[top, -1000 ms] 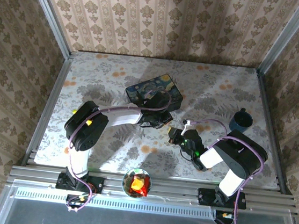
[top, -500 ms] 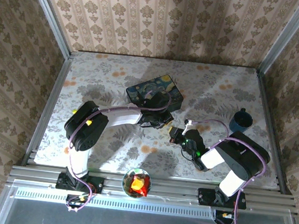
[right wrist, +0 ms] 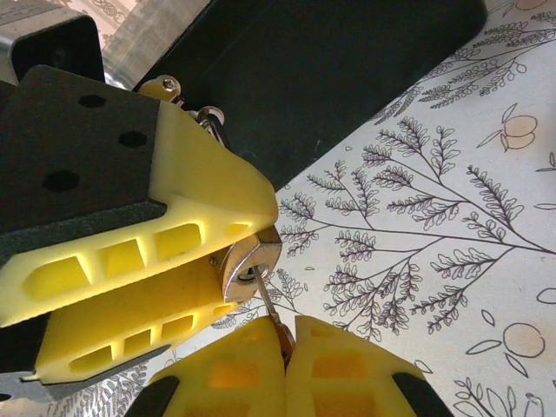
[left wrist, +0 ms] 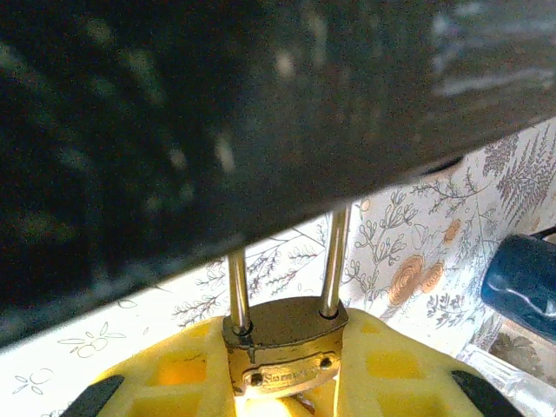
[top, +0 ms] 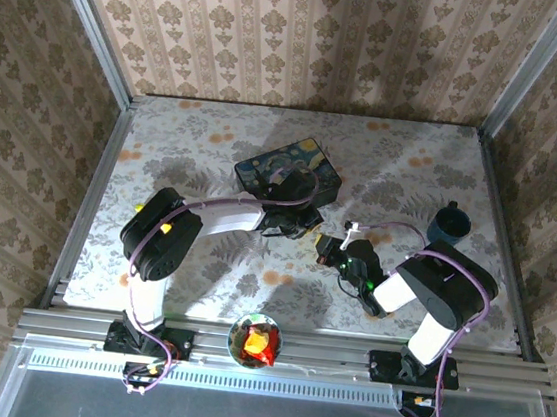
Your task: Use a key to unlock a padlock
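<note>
While the right arm's elbow has shifted slightly since a second ago, both grippers stay where they were. Left gripper [top: 299, 229] clamps the padlock [left wrist: 282, 343] between its yellow fingers [left wrist: 174, 378] at the box's [top: 288, 169] 6 o'clock edge, with the shackle pointing toward the box. Right gripper [right wrist: 287, 347], reaching in from 4 o'clock, is closed on the key [right wrist: 271, 308], whose tip meets the padlock's underside.
</note>
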`<state>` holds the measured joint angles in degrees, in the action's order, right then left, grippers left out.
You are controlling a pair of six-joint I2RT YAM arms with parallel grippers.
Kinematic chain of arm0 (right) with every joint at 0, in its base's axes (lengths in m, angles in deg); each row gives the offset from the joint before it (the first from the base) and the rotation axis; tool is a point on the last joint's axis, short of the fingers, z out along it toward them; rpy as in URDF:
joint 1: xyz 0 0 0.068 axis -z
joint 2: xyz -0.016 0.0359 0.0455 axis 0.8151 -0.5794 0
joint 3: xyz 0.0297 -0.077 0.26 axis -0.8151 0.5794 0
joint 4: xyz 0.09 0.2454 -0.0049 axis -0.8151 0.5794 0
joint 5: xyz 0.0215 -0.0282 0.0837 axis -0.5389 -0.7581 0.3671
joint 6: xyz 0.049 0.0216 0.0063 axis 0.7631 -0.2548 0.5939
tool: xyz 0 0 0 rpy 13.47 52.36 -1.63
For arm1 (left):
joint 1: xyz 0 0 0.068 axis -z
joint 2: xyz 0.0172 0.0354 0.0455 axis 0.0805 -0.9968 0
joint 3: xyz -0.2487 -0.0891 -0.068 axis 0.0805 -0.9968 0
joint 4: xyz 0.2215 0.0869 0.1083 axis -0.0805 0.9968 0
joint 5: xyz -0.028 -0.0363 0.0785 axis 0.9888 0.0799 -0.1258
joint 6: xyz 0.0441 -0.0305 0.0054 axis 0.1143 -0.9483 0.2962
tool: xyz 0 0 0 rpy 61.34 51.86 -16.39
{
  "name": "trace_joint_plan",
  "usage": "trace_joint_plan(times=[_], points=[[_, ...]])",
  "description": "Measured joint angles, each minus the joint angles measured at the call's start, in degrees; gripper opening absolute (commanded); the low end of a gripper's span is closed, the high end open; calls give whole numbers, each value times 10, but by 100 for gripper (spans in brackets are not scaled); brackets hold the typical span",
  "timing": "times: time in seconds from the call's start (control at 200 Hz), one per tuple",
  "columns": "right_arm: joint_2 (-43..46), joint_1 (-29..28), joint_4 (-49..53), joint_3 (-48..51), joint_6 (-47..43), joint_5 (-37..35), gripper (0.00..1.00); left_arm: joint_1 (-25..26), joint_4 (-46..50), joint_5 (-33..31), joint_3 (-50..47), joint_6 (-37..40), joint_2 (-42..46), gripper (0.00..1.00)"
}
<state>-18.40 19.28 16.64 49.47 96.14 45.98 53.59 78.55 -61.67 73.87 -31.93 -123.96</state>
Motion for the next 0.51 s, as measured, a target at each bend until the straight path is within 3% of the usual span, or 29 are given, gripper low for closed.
trace_joint_plan(times=[0.505], points=[[26,17,66,-17,-4,14,0,-3,-14,0,0,-6,-3,0]])
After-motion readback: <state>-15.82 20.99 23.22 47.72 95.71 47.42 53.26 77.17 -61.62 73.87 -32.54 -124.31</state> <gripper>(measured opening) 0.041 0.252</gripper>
